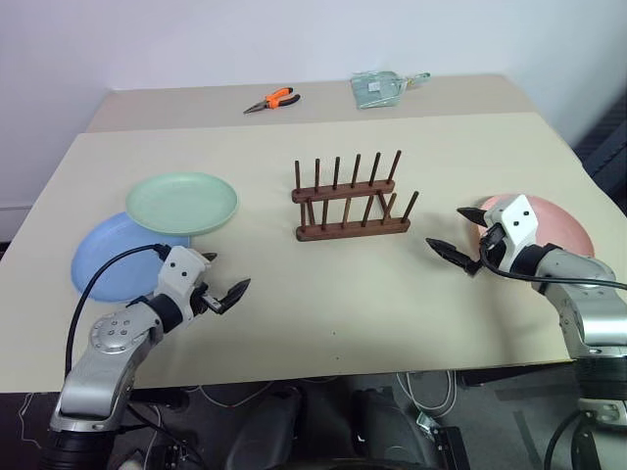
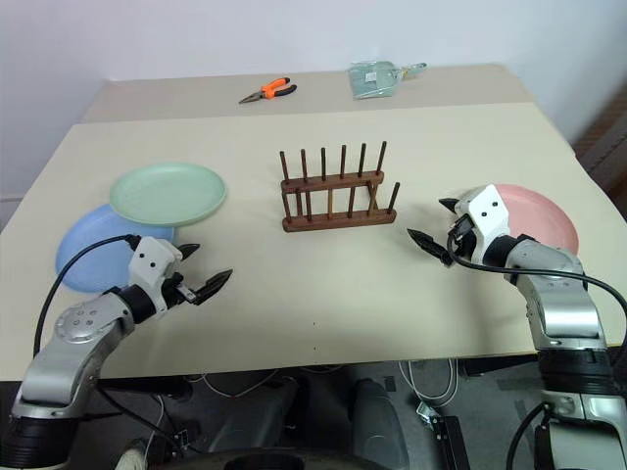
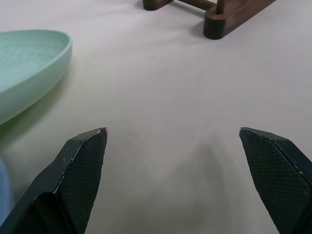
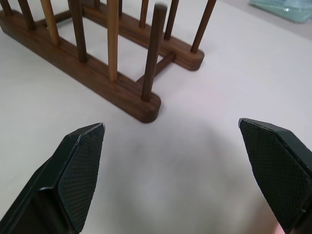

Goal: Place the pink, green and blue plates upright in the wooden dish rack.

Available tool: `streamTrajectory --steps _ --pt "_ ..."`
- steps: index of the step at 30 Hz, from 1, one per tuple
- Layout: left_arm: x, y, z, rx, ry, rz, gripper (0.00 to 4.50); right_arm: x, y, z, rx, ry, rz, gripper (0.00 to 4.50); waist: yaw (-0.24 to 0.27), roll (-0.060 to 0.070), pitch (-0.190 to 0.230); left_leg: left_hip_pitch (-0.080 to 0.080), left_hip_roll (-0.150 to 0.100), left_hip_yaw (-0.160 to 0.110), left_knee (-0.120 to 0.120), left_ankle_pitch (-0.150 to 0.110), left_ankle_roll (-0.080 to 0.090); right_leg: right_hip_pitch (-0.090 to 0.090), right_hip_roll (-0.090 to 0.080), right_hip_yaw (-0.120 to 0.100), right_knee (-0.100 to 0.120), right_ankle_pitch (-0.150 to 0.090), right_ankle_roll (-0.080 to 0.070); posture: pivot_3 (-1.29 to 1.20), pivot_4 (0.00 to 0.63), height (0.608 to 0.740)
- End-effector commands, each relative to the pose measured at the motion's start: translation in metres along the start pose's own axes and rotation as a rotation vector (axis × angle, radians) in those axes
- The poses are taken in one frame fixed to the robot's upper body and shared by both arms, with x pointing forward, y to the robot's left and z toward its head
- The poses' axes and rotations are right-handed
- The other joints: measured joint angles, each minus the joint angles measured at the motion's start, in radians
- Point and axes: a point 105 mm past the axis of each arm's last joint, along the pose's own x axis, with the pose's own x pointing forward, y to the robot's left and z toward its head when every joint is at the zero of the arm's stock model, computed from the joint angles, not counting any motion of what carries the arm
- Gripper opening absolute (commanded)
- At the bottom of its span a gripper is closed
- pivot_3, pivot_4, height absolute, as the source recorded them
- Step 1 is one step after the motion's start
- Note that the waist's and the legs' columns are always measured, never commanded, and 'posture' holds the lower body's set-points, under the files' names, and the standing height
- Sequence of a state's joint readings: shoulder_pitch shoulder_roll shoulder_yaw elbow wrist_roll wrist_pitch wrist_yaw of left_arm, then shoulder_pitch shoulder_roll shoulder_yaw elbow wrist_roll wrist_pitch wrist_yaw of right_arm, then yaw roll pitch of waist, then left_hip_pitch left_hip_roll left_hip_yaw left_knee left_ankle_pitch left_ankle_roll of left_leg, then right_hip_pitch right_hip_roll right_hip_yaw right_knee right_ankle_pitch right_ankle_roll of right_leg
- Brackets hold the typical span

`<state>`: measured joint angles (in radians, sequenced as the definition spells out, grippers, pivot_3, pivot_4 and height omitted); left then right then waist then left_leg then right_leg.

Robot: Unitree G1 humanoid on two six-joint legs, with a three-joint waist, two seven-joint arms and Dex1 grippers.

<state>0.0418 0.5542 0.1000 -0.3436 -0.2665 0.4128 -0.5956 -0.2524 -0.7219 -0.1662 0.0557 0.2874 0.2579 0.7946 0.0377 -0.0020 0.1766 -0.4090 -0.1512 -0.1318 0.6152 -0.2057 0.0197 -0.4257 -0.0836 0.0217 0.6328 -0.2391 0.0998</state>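
Observation:
The wooden dish rack [image 1: 351, 203] stands empty at the table's middle, its dark pegs upright. A green plate [image 1: 182, 203] lies flat at the left, overlapping a blue plate [image 1: 110, 257] beneath it. The pink plate [image 1: 558, 223] lies flat at the right. My left gripper [image 1: 223, 279] hovers open over bare table just to the right of the blue plate, holding nothing. My right gripper [image 1: 458, 233] is open beside the pink plate's left edge, pointing toward the rack's right end [image 4: 146, 105]. The green plate's rim [image 3: 34, 63] shows in the left wrist view.
Orange-handled pliers [image 1: 272, 100] and a clear plastic packet [image 1: 377, 88] lie on the far table behind the rack. The table's front edge [image 1: 323, 370] runs well below both grippers.

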Motion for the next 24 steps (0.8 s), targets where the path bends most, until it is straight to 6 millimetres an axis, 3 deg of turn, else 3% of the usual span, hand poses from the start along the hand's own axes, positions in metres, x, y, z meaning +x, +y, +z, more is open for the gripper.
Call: streamTrajectory --steps 1,8,14,19,24 --pt "0.003 0.000 0.010 0.017 -0.036 -0.003 4.43 0.001 -0.002 0.019 -0.048 -0.056 -0.012 4.50 0.000 0.000 0.000 0.000 0.000 0.000 0.000 0.000 0.000 0.000 0.000 0.000 0.000 0.000 0.000 0.00 0.150 0.729" --pt "0.009 -0.003 0.014 0.021 -0.052 -0.018 4.43 0.008 0.002 0.021 -0.057 -0.070 -0.011 4.50 0.000 0.000 0.000 0.000 0.000 0.000 0.000 0.000 0.000 0.000 0.000 0.000 0.000 0.000 0.000 0.00 0.150 0.729" --pt "0.017 -0.009 0.014 0.012 -0.046 -0.085 4.43 0.011 0.017 0.017 -0.016 -0.068 0.037 4.50 0.000 0.000 0.000 0.000 0.000 0.000 0.000 0.000 0.000 0.000 0.000 0.000 0.000 0.000 0.000 0.00 0.150 0.729" --pt "0.044 -0.016 0.014 0.037 -0.030 -0.201 4.43 0.011 0.027 0.017 -0.014 -0.083 0.017 4.50 0.002 0.000 0.000 0.000 0.000 0.000 0.000 0.000 0.000 0.000 0.000 0.000 0.000 0.000 0.000 0.00 0.150 0.729" --pt "0.094 -0.027 0.022 0.075 -0.031 -0.330 4.43 0.007 0.036 0.011 -0.007 -0.079 -0.002 4.50 0.002 -0.001 0.000 0.000 0.000 0.000 0.001 0.000 0.000 0.000 0.000 -0.001 0.000 0.001 0.000 0.00 0.150 0.729"
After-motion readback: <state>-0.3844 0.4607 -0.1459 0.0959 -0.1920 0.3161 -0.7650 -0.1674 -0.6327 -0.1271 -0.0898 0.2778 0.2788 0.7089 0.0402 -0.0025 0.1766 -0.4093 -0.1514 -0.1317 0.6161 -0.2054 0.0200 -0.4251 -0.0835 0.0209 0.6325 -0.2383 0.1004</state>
